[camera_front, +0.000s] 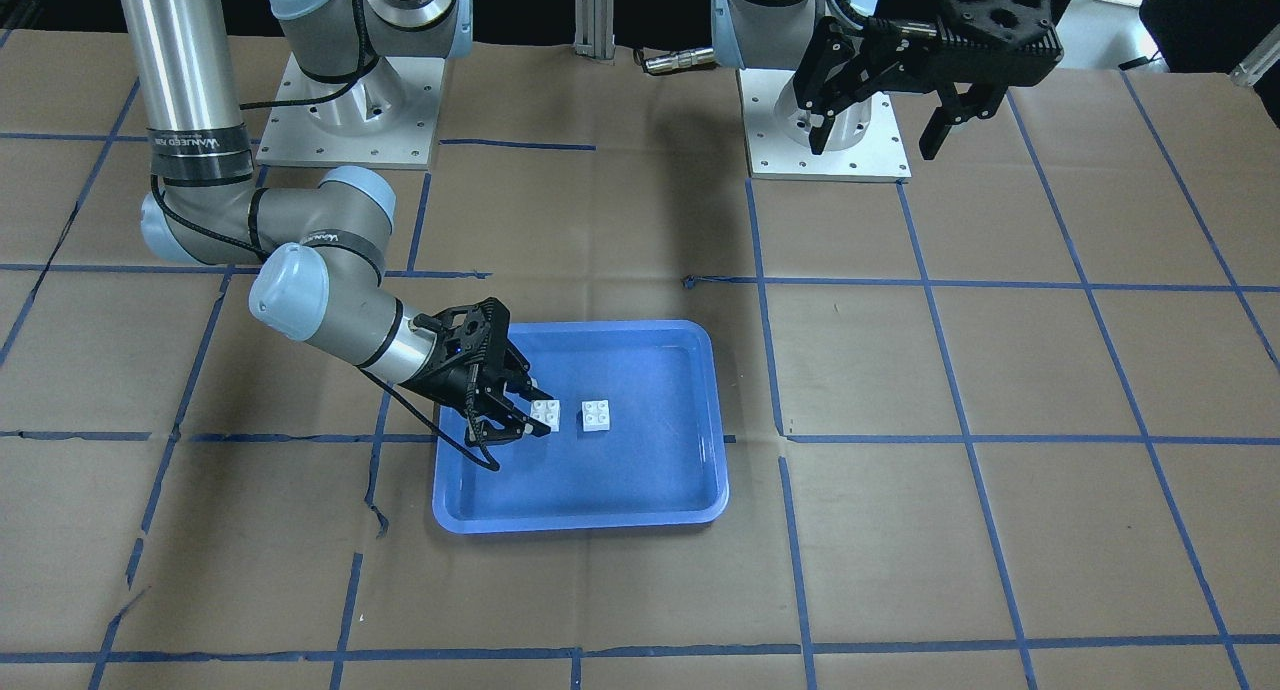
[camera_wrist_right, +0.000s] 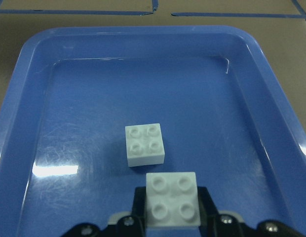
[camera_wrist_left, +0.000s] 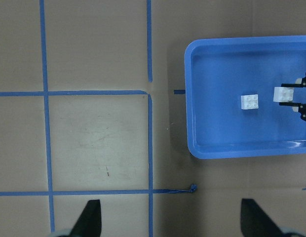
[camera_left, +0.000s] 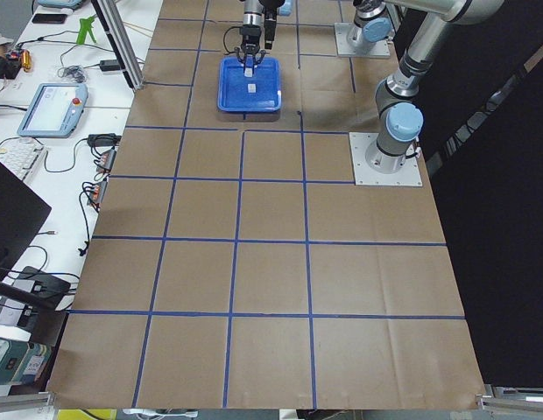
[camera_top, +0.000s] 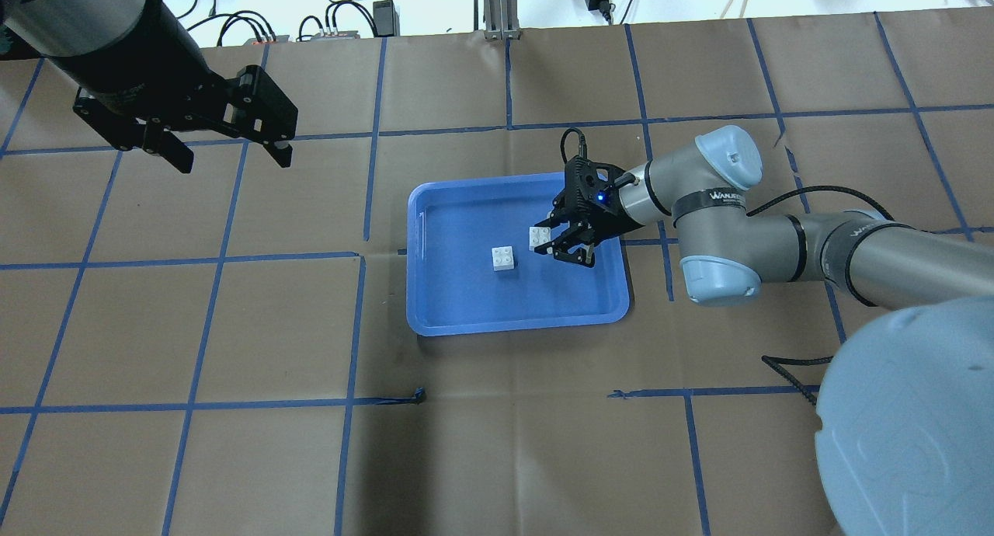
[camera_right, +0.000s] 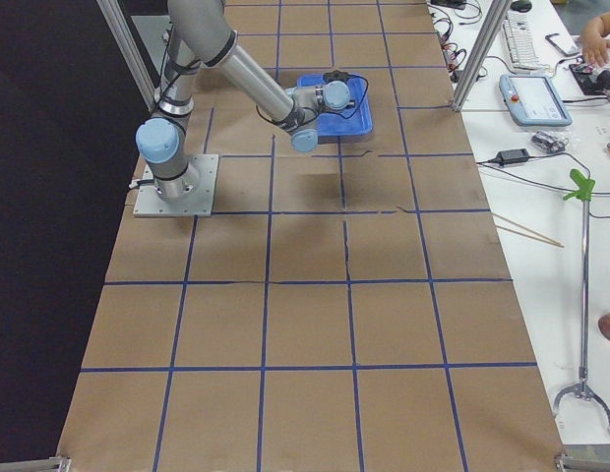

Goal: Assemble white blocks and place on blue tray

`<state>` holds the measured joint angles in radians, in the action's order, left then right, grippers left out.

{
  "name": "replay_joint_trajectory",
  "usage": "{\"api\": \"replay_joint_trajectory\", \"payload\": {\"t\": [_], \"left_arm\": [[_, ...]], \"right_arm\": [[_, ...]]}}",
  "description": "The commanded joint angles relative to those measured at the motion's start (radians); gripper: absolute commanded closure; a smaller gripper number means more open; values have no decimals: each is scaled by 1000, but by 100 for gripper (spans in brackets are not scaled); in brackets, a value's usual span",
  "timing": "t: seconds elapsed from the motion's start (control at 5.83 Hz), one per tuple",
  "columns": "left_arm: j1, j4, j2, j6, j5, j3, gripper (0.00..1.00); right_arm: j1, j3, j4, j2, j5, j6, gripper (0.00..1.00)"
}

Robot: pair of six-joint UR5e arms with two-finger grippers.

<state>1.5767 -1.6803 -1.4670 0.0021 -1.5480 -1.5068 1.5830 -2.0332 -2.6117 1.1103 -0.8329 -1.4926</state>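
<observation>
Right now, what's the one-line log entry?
right jaws: shut on held block | other block: loose in blue tray, unjoined | left jaws: open, empty

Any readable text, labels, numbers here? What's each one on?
"WANJE…" on the black band around the right arm; last letters blurred.
"WANJE…" again on a second band higher up that arm; the rest is blurred.
No text visible on the white blocks or blue tray.

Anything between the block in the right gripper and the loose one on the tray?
Nothing visible. Only bare blue tray floor separates the held block in the right gripper from the loose block.
</observation>
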Motion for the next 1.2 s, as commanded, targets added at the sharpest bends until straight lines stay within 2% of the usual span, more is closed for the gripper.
{"api": "replay_joint_trajectory", "payload": {"t": [0.0,1.03], "left_arm": [[0,4,5,7,-1,-10,0],[0,7,16,6,3,-15,0]], "right_arm": [[0,-1,1,-1,0,0,71],[0,-4,1,11,2,26,71]]}}
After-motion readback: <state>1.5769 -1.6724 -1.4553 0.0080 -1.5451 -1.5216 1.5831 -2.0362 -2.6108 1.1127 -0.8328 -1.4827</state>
